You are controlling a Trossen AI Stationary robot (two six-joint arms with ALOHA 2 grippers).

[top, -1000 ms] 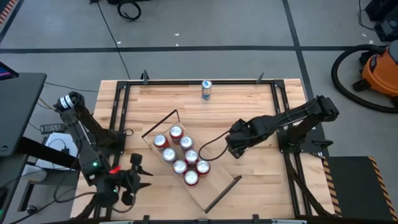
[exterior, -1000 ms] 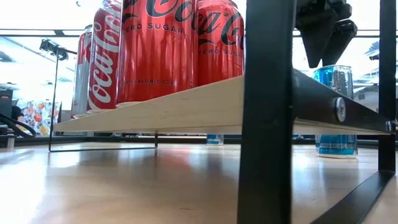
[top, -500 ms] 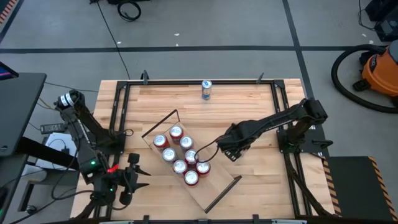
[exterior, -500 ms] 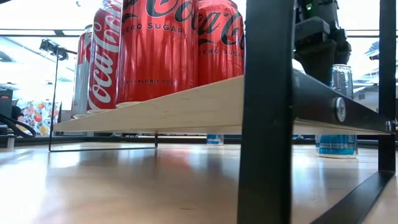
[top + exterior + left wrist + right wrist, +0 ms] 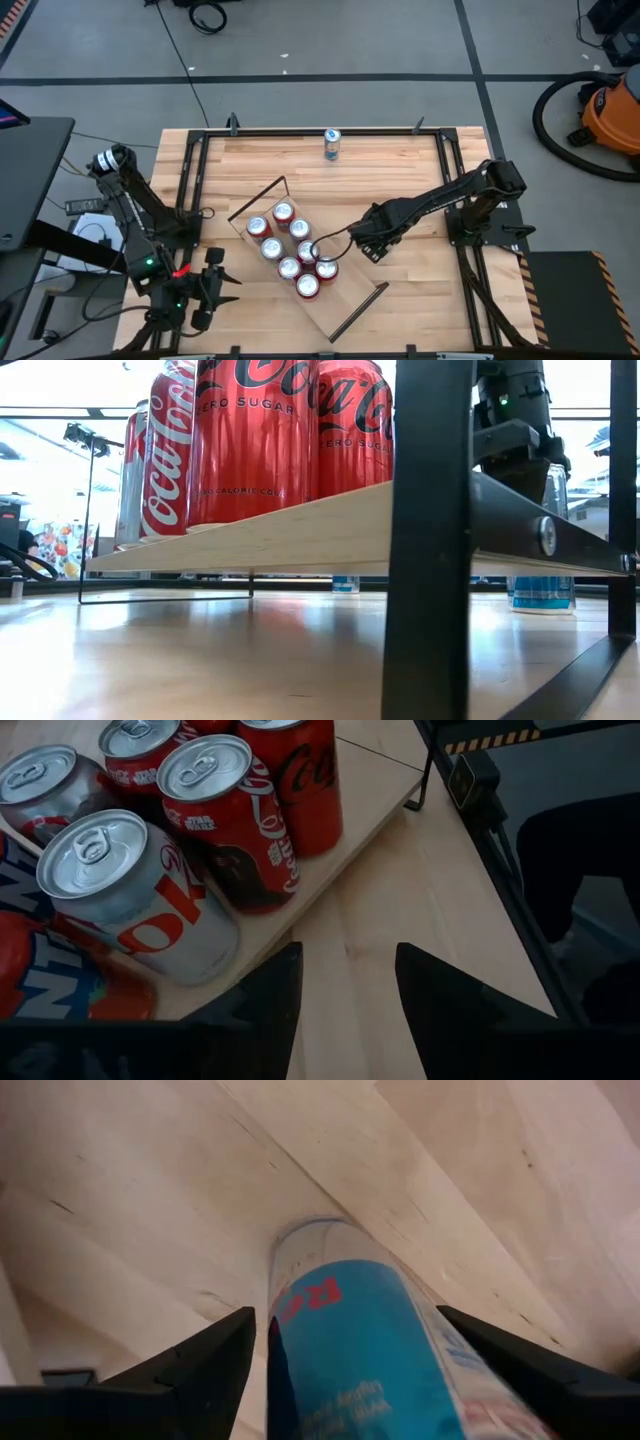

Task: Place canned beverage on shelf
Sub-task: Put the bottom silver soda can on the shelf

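A slim blue and silver can [image 5: 350, 1340] stands upright on pale wood beside the shelf's [image 5: 347, 305] right long edge. In the low view its foot [image 5: 540, 592] shows under the shelf's end rod, at table level. My right gripper [image 5: 345, 1315] is open and points down over the can, one finger on each side, with a little wood showing between the left finger and the can. In the high view my right gripper [image 5: 388, 238] hides the can. Several red and silver cans [image 5: 290, 250] stand on the plank. My left gripper [image 5: 345, 990] is open and empty near the table's front left corner [image 5: 215, 285].
Another blue can [image 5: 331, 143] stands alone at the table's far edge. Black frame rails [image 5: 190, 190] run along the table's sides. The shelf's black end post [image 5: 430, 540] stands close to the low camera. An orange vacuum [image 5: 610, 110] sits on the floor at the far right.
My right gripper has come down. It was above the blue can's top, and its fingers now stand around the can's upper part. The can has stayed where it was.
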